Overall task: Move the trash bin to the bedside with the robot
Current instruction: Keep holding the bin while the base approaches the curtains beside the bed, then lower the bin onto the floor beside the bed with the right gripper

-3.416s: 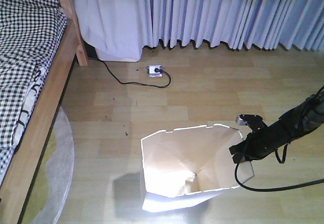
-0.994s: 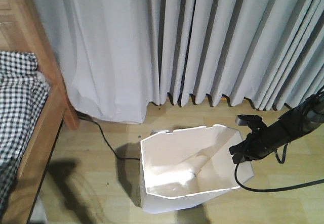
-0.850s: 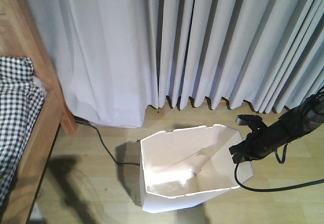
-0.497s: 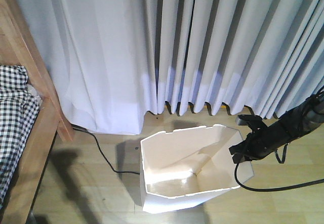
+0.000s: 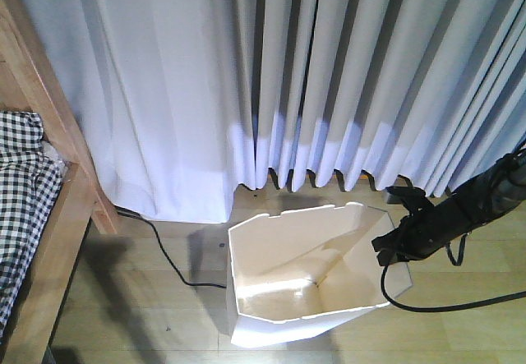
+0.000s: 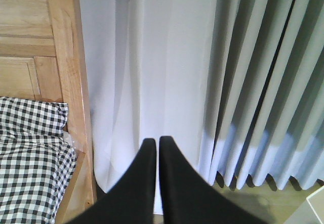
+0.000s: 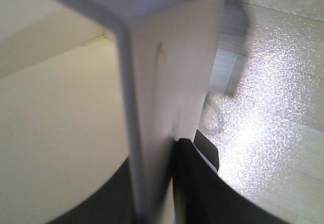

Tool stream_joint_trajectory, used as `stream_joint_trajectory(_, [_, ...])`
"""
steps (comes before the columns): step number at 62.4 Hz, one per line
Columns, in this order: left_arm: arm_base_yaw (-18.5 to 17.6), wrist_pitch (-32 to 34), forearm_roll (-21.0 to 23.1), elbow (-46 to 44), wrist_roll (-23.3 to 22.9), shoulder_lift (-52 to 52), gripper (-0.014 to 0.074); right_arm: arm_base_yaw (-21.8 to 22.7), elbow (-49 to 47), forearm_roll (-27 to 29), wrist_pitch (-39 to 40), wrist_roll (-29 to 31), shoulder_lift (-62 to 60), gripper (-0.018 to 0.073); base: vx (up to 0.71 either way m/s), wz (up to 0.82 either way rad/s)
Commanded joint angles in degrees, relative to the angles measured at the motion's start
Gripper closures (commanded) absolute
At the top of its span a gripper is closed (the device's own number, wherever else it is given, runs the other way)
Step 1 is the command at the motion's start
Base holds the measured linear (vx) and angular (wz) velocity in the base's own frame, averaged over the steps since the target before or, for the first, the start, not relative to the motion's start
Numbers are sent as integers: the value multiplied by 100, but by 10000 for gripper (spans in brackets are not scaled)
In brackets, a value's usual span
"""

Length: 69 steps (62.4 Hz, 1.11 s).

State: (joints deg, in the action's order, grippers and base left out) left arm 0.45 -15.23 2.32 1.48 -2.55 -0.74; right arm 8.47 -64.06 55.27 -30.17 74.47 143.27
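Right gripper [image 5: 385, 252]: pinched shut on side wall of trash bin [image 5: 279, 265], standing below curtains [image 5: 345, 76], apart from bed [image 5: 57, 249]; transport step seemingly unfinished; next, carry it slightly closer to the curtains.

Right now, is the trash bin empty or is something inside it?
Empty, as far as shown: the front view looks down into the trash bin, and only its bare cream walls and bottom appear.
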Motion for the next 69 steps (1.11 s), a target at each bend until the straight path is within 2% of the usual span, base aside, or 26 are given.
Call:
stream_joint_trajectory(1, [-1, 396, 25, 107, -32, -82, 602, 17, -74, 311, -971, 47, -449, 564, 0, 0])
stream_joint_trajectory(23, [-1, 396, 25, 107, -32, -82, 602, 17, -74, 482, -738, 200, -449, 564, 0, 0])
stream_joint_trajectory(27, [-1, 396, 25, 107, -32, -82, 602, 17, -74, 557, -864, -29, -462, 564, 0, 0])
stream_joint_trajectory(34, [-1, 396, 25, 107, -32, -82, 602, 7, -178, 628, -818, -35, -386, 564, 0, 0])
stream_joint_trajectory(45, [-1, 396, 25, 107, -32, -82, 602, 7, -528, 422, -372, -671, -122, 561, 0, 0])
stream_joint_trajectory(58, [-1, 396, 25, 107, -32, -82, 602, 7, -1099, 8, -353, -1101, 290, 558, 0, 0])
stream_joint_trajectory(69, [-1, 396, 25, 107, -32, -82, 602, 7, -1805, -491, -388, -1917, 865, 552, 0, 0])
